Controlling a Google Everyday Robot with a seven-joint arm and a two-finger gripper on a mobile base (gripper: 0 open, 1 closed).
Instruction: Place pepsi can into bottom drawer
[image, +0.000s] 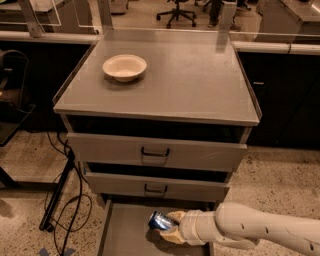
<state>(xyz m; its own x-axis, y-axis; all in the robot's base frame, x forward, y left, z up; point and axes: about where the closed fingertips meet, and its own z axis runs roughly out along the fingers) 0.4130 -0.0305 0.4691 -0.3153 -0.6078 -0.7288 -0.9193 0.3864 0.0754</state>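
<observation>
The gripper (168, 226) hangs low over the open bottom drawer (125, 230), its fingers (177, 216) clenched around the can (159, 220). The can lies tipped on its side, one silver end poking out past the fingertips. Held just above the drawer floor beneath the fingers, it looks ready for release. The bowl (124, 66) sits far above them on the worktop (200, 80).

Office-like lab: swivel chairs (176, 10) and glass partitions (65, 15) far beyond the hand (169, 229), which grips the pepsi can (160, 220) over the bottom drawer (127, 226).
</observation>
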